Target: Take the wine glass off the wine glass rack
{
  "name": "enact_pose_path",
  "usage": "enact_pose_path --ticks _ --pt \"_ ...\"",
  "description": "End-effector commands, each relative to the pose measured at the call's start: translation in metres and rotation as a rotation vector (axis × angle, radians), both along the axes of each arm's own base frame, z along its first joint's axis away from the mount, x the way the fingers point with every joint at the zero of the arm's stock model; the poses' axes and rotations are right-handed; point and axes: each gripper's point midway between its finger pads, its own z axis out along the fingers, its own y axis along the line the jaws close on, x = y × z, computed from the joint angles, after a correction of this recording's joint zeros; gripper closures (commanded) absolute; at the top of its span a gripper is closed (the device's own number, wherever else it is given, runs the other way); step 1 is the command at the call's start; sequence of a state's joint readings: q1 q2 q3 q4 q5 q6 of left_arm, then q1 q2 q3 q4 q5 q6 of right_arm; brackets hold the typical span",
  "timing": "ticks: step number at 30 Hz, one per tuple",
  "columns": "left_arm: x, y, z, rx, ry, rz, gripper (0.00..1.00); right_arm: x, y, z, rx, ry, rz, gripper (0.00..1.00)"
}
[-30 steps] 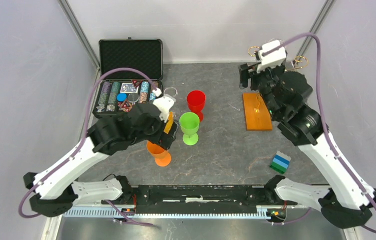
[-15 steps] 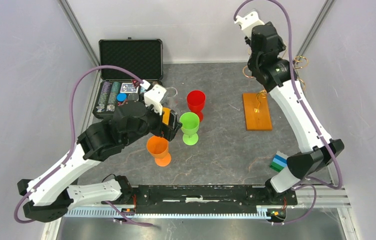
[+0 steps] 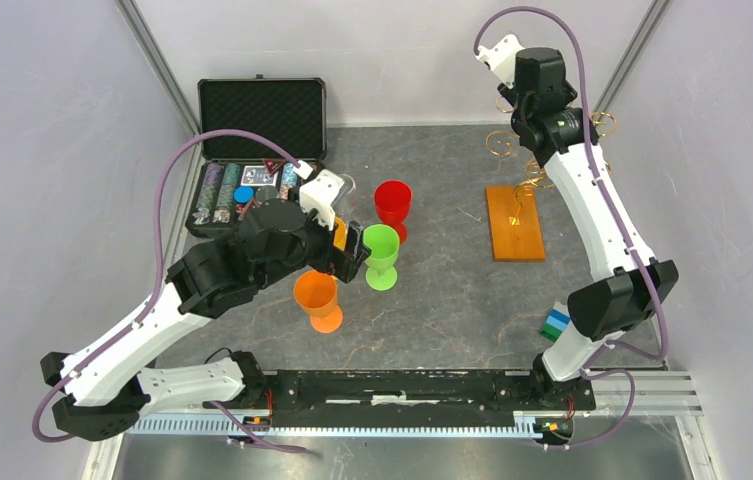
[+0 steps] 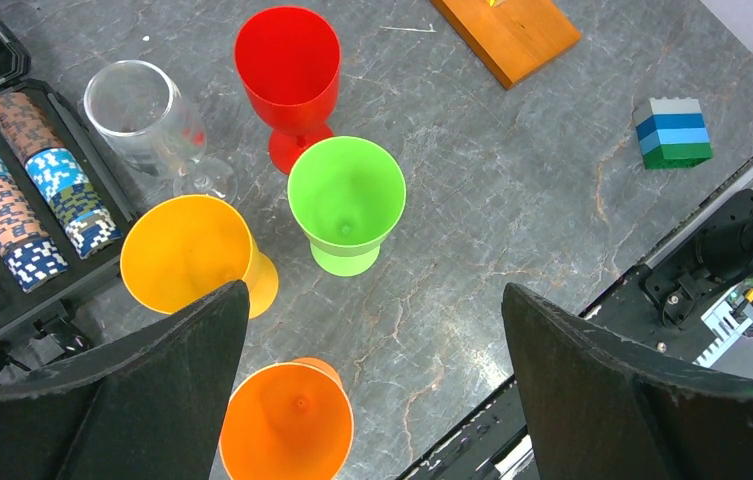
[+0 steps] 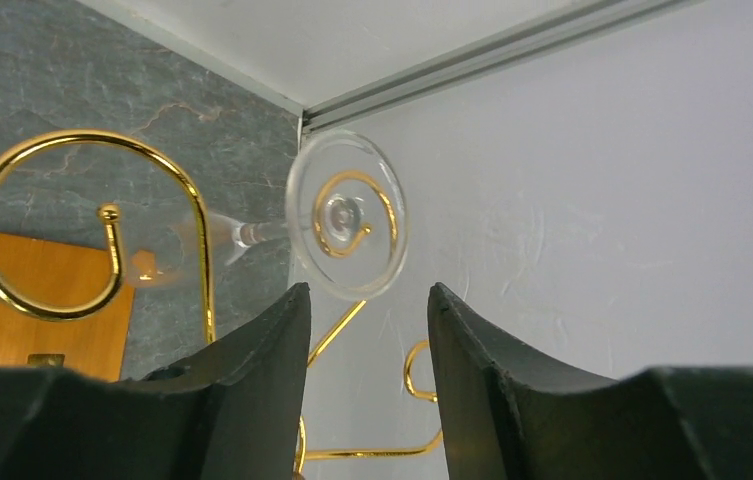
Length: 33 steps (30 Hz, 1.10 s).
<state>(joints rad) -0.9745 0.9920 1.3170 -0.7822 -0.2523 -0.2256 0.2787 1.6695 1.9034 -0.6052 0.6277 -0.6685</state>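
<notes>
**Lining up the grab**

The right claw (image 5: 367, 292) is hovering half open and empty, just short of the clear wine glass (image 5: 345, 215) hanging from the gold wire, wooden-based rack (image 3: 514, 222). The left claw (image 4: 374, 290) is gaping, empty. The right should be closing on the stem, then sliding outward. 1 second ago this arm was higher.

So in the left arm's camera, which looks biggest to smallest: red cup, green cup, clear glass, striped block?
1. The green cup and the red cup: nearly alike, too close to rank.
2. The clear glass, somewhat smaller.
3. The striped block, clearly smallest.
</notes>
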Motion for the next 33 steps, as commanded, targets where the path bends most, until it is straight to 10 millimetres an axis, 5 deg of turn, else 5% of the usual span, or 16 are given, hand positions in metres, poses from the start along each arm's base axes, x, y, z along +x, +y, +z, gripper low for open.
enact_pose_path --ticks 1,16,26,33 --pt "0.001 -0.005 0.010 -0.041 -0.021 -0.013 0.00 0.009 0.005 0.010 -0.004 -0.007 0.066 0.48" --pt "0.004 -0.003 0.007 -0.023 -0.032 -0.002 0.00 0.037 0.006 -0.003 -0.163 0.042 0.131 0.54" --pt "0.005 -0.004 0.005 -0.020 -0.030 -0.004 0.00 0.035 -0.009 -0.013 -0.293 0.101 0.076 0.66" --pt "0.004 -0.004 0.003 -0.025 -0.026 -0.003 0.00 0.030 -0.010 0.003 -0.282 0.060 0.070 0.82"
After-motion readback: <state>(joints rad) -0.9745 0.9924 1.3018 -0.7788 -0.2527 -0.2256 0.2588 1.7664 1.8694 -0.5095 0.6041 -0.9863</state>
